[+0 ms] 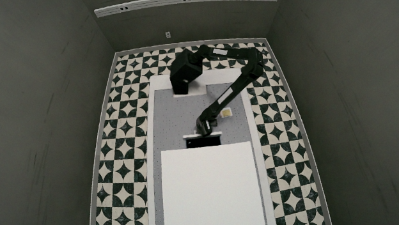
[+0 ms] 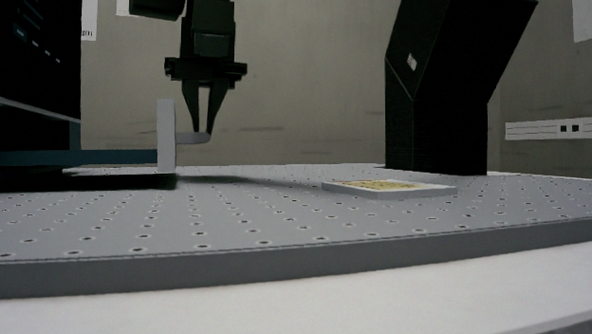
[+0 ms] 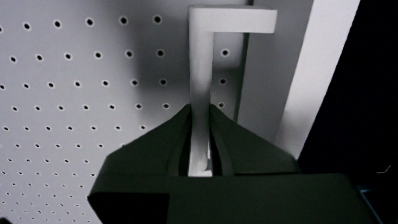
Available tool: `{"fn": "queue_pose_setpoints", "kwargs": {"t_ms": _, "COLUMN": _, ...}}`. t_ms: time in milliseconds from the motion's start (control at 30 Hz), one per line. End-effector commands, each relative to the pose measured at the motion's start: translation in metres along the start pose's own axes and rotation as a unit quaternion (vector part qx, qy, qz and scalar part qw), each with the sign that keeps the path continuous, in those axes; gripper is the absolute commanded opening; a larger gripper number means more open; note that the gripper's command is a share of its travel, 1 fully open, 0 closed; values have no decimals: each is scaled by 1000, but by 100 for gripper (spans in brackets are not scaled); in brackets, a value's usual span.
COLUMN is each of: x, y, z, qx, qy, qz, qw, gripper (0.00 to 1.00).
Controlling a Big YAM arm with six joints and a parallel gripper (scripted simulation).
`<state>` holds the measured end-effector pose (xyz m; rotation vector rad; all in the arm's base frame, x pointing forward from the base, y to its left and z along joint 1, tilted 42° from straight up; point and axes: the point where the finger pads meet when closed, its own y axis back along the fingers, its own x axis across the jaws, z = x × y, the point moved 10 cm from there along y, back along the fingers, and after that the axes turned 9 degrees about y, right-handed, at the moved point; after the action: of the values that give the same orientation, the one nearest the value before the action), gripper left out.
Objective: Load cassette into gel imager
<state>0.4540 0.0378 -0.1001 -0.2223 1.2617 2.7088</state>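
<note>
The imager IM (image 1: 208, 182) is a big white box at the near end of the perforated plate. Its drawer (image 1: 203, 141) stands partly pulled out and looks dark inside; I see one thin corner mark. My gripper (image 1: 206, 129) is shut on the drawer's white handle (image 3: 200, 95), just in front of the drawer's front panel (image 2: 166, 135). In the side view the fingertips (image 2: 201, 129) pinch the handle (image 2: 192, 138) above the plate. The cassette FINISHED (image 1: 226, 112) (image 2: 386, 186), a flat white slab with a yellowish face, lies on the plate, apart from the gripper.
The arm's black base (image 2: 436, 95) stands at the far end of the plate behind the cassette. The drawer's tray (image 2: 119, 171) sits low over the plate. The grey perforated plate (image 1: 179, 112) lies between base and imager.
</note>
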Motion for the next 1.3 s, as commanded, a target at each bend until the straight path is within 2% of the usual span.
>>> {"fn": "queue_pose_setpoints", "kwargs": {"t_ms": 0, "x": 19, "y": -5, "z": 10, "qx": -8, "qy": 10, "qz": 20, "qw": 1000, "gripper": 7}}
{"fn": "queue_pose_setpoints", "kwargs": {"t_ms": 33, "x": 25, "y": -7, "z": 9, "qx": -7, "qy": 2, "qz": 30, "qw": 1000, "gripper": 7}}
{"fn": "queue_pose_setpoints", "kwargs": {"t_ms": 133, "x": 25, "y": -6, "z": 10, "qx": -8, "qy": 10, "qz": 20, "qw": 1000, "gripper": 7}}
{"fn": "queue_pose_setpoints", "kwargs": {"t_ms": 567, "x": 40, "y": -5, "z": 13, "qx": -7, "qy": -1, "qz": 21, "qw": 1000, "gripper": 7}}
{"fn": "queue_pose_setpoints", "kwargs": {"t_ms": 600, "x": 46, "y": -7, "z": 11, "qx": -6, "qy": -8, "qz": 30, "qw": 999, "gripper": 7}}
{"fn": "queue_pose_setpoints", "kwargs": {"t_ms": 700, "x": 46, "y": -6, "z": 12, "qx": -7, "qy": -2, "qz": 22, "qw": 1000, "gripper": 7}}
{"fn": "queue_pose_setpoints", "kwargs": {"t_ms": 767, "x": 51, "y": -6, "z": 12, "qx": -6, "qy": -7, "qz": 30, "qw": 1000, "gripper": 7}}
{"fn": "queue_pose_setpoints", "kwargs": {"t_ms": 1267, "x": 53, "y": -8, "z": 10, "qx": -5, "qy": -10, "qz": 33, "qw": 999, "gripper": 7}}
